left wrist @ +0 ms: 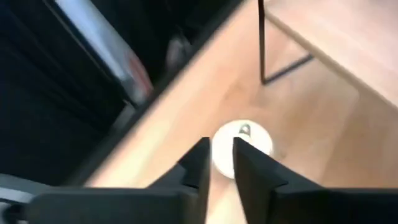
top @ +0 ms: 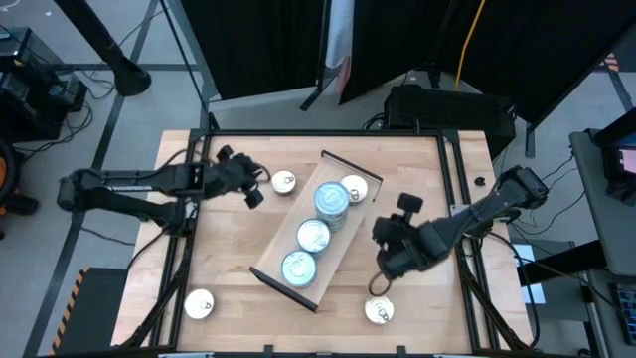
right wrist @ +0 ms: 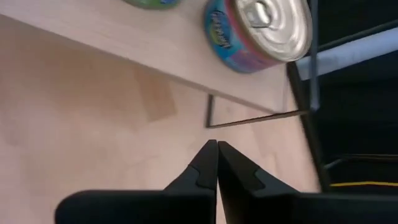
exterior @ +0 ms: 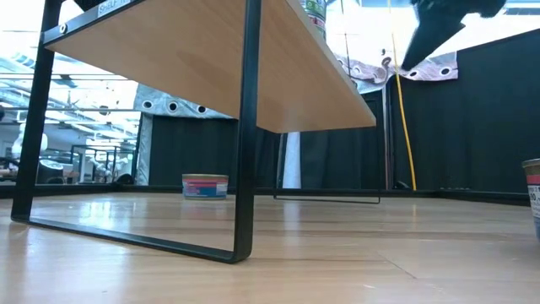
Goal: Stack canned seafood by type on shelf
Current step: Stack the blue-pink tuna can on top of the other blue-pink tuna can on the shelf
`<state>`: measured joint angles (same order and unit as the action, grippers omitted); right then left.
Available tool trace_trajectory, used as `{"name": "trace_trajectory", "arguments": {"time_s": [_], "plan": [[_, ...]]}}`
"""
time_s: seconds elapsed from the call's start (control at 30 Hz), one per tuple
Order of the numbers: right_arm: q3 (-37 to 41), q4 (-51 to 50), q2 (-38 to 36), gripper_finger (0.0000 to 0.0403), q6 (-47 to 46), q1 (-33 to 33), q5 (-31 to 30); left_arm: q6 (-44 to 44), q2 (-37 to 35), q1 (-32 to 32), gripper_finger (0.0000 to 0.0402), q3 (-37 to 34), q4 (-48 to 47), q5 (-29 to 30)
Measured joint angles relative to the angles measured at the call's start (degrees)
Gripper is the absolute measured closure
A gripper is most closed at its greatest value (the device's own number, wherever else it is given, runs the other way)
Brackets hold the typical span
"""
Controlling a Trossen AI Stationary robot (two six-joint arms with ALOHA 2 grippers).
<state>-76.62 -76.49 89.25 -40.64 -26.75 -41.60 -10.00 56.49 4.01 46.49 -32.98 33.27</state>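
The shelf (top: pixel 320 231), a light board on dark legs, stands slantwise mid-table. It carries blue-topped tins (top: pixel 314 236) in a row of three spots, the farthest a stack, and one silver-topped tin (top: pixel 354 187) at its far end, which also shows in the right wrist view (right wrist: pixel 264 28). Three loose silver-topped tins rest on the table: one (top: pixel 284 182) left of the shelf's far end, one (top: pixel 200 304) near left, one (top: pixel 379 310) near right. My left gripper (top: pixel 260 186) is narrowly open just left of the first loose tin (left wrist: pixel 244 144), apart from it. My right gripper (right wrist: pixel 216 155) is shut over bare table right of the shelf (top: pixel 381 239).
The low view looks under the raised shelf board (exterior: pixel 211 59) past its dark leg (exterior: pixel 246 169); a tin (exterior: pixel 205 186) sits on the table behind it and another at the picture's right edge (exterior: pixel 533 194). Bare tabletop (top: pixel 229 249) lies left of the shelf.
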Motion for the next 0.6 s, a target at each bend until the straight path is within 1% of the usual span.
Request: {"name": "trace_trajectory", "arguments": {"time_s": [0.1,0.13,0.2,0.27,0.33,0.37,0.43,0.6], "plan": [[0.0,0.0,0.0,0.0402,-6.0,-3.6,0.0,3.1,-0.1,7.8,0.038,-3.2,6.1,-14.1],[0.0,0.0,0.0,0.0402,-7.8,-4.7,-0.3,4.6,0.0,10.3,0.039,-4.3,8.3,-18.8],[0.0,0.0,0.0,0.0402,-11.0,-6.5,-1.2,6.8,0.5,15.0,0.0394,-6.0,12.0,-26.3],[0.0,0.1,0.0,0.0402,-13.8,-8.0,-2.6,7.4,2.0,19.3,0.0396,-6.7,12.5,-32.2],[0.0,0.1,0.0,0.0402,-15.8,-9.1,-5.4,7.6,4.3,22.5,0.0398,-7.4,12.9,-37.6],[0.0,0.1,0.0,0.0402,-16.0,-9.5,-7.2,7.7,5.6,23.8,0.0399,-7.8,13.6,-39.7],[0.0,0.2,0.0,0.0402,-15.6,-9.9,-9.4,8.0,8.5,25.7,0.0399,-8.4,14.7,-41.2],[0.0,0.4,0.0,0.0402,-15.7,-9.9,-9.4,8.8,16.1,27.3,0.04,-9.1,14.8,-41.8]]}}
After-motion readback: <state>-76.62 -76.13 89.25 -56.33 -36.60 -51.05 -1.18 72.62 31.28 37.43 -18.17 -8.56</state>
